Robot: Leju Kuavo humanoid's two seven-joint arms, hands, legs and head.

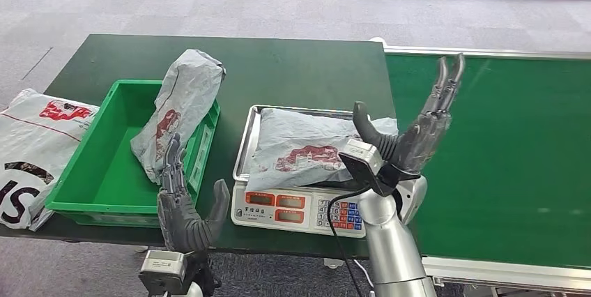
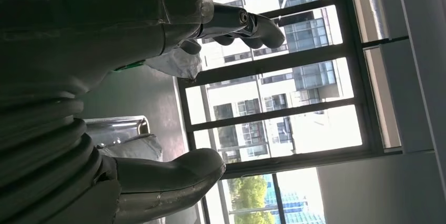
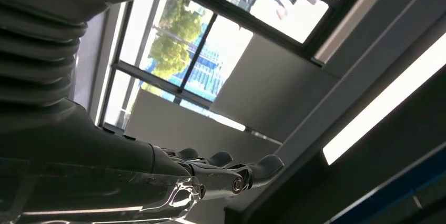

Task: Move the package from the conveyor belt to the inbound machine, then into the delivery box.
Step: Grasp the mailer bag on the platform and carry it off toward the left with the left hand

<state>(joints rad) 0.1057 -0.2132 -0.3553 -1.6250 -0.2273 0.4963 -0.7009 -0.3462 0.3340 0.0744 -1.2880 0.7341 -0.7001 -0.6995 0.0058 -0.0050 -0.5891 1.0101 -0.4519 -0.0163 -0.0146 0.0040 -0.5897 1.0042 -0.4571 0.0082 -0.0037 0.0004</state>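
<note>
My left hand (image 1: pixel 182 212) hangs at the near edge of the dark green tabletop (image 1: pixel 279 67), fingers spread, holding nothing. Just beyond its fingertips sits the green plastic delivery box (image 1: pixel 104 171), w/ a crumpled grey plastic mailer bag (image 1: pixel 178 112) leaning up against the box's wall nearest my hand, top end poking well above the rim. Bag has a red print on it.

My right hand (image 1: pixel 411 136) is raised, fingers straight & apart, empty too. It sits at the corner of the silver weighing scale (image 1: pixel 300 210), the inbound machine, which has red displays & a keypad on its front. On the scale's steel tray lies the task's thing: a flat grey plastic package (image 1: pixel 306 143) w/ red logo, wrinkled, covering most of the tray, just beside my right thumb; can't tell if touching.

Past my right hand runs the green conveyor belt (image 1: pixel 502 157). Far side of the box from my left hand, a white printed sack (image 1: pixel 35 143) lies on the tabletop edge.
</note>
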